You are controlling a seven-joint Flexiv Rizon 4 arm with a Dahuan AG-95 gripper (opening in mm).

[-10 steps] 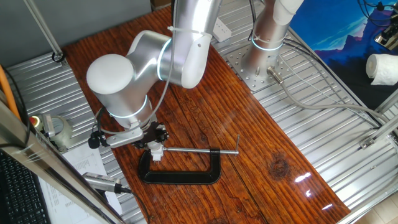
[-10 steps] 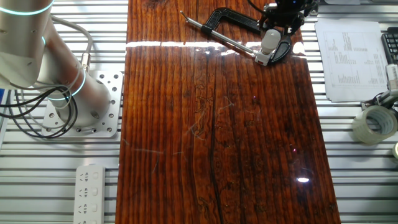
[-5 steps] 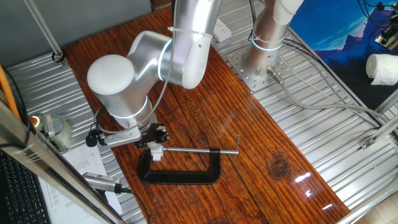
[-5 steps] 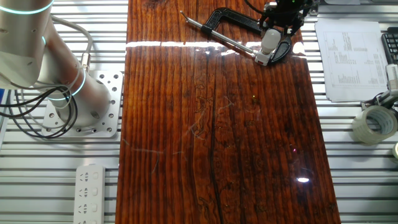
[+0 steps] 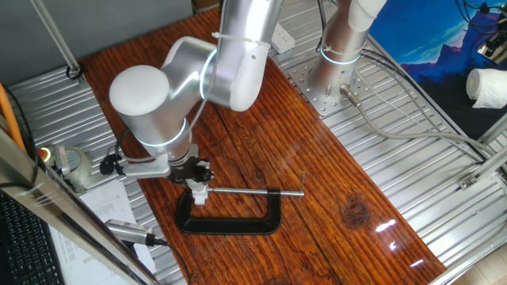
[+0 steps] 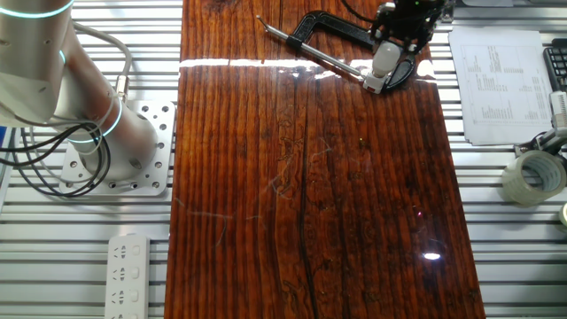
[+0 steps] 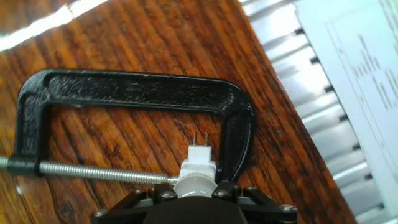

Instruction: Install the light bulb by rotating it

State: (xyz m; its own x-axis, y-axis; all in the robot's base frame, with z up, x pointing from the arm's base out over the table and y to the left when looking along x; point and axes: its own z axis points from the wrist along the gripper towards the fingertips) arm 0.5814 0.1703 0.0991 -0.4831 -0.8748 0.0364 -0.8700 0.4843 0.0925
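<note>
- My gripper (image 5: 196, 178) hangs low over the wooden table (image 6: 310, 195), at the edge beside a printed paper sheet (image 6: 500, 84).
- Its fingers are closed on the light bulb (image 6: 384, 58), a small white piece held upright.
- Beneath the bulb sits a white socket block (image 7: 198, 163), pinned in a black C-clamp (image 7: 130, 93) lying flat on the wood.
- The clamp's threaded screw (image 7: 99, 174) reaches the block from the side.

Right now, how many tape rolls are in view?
1. One clear tape roll on the metal bench beside the printed sheet. Others may be hidden.
</note>
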